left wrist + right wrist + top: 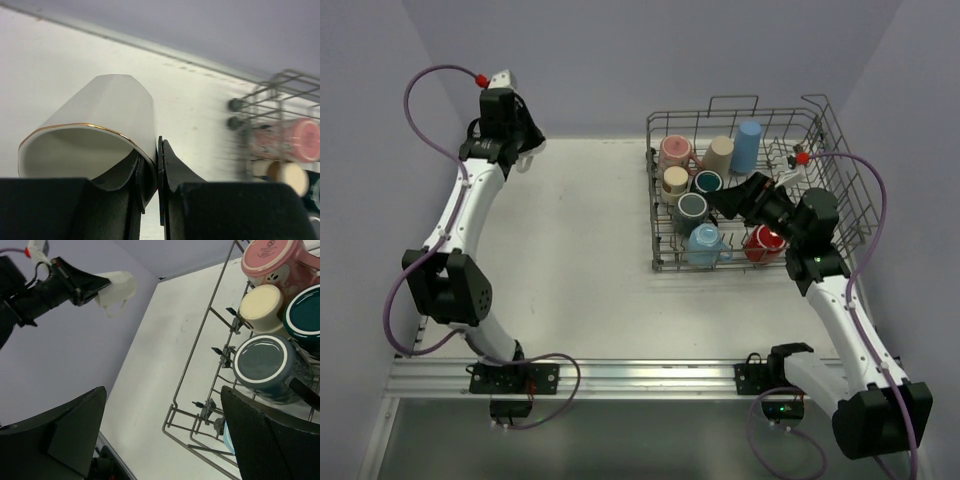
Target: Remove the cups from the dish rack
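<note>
Since the left gripper [150, 165] is pinched shut on just one wall of the white faceted ceramic cup with the gold rim [100, 110], out at about 10 o'clock over the bare white table [580, 240] and apparently off the surface, the main risk on that side is a thin grip: the cup can swing or slip between the pads, and if it is let go from height or tilted it probably drops, rolls or chips. The right gripper [728, 200] stands wide open, holding nothing, high over the grey wire dish rack [720, 266] at about 2 o'clock, roughly between the dark teal mug [707, 182] and the grey-blue mug with the white rim [691, 208]. The cups there are packed tight: speckled pink mug [674, 152] at the rack's 11 o'clock, small cream cup [675, 181] just below it, beige cup [719, 155] and tall blue tumbler [748, 145] near 12, light blue mug [704, 243] at 7, red mug [764, 243] at 5. With jaws this wide a finger likely knocks a neighbour, lands on two rims at once, or snags a tine or handle, and pulling up then drags the whole rack. I cannot tell which cup is targeted.
</note>
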Action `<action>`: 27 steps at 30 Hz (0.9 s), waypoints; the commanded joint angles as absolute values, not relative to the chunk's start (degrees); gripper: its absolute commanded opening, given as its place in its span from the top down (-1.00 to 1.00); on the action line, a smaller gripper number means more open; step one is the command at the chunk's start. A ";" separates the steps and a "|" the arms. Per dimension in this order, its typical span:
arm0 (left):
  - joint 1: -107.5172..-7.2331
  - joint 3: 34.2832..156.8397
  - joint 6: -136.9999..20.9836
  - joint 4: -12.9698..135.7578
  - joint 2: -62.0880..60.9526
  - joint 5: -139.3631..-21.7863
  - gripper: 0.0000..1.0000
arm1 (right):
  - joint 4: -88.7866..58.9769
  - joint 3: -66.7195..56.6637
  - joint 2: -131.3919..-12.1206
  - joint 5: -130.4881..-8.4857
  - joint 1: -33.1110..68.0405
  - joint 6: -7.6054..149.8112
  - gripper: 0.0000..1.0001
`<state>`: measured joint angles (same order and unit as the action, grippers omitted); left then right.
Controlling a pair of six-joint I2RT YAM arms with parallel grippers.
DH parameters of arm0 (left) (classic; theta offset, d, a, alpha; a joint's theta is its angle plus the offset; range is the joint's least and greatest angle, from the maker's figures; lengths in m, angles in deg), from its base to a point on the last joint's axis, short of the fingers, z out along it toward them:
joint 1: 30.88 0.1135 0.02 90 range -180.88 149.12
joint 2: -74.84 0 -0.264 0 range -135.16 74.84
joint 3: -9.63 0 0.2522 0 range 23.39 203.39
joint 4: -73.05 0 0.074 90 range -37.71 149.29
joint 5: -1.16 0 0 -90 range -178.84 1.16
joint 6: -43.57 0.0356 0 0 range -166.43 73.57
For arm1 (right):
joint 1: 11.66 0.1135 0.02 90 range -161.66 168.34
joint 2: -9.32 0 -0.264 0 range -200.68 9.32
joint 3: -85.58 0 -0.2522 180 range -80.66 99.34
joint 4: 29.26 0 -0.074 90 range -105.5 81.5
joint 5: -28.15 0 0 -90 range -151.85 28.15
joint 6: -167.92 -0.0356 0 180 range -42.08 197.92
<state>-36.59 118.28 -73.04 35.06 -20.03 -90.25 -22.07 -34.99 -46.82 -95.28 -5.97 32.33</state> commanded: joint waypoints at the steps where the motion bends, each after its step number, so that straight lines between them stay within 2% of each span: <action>1: -33.79 123.40 -67.00 28.71 -24.38 -97.44 1.00 | -15.68 -32.32 -43.94 -86.29 -2.27 41.26 -0.98; 10: -27.98 132.97 -65.94 21.06 -38.62 -99.38 1.00 | -13.83 -33.29 -41.56 -85.14 0.38 42.94 -0.98; 19: -27.01 144.32 -63.39 14.66 -49.60 -100.35 1.00 | -13.83 -33.82 -41.65 -84.79 0.64 43.11 -0.98; 27: -26.04 146.00 -62.43 14.73 -52.43 -99.73 1.00 | -13.83 -33.38 -43.06 -84.00 0.91 43.11 -0.98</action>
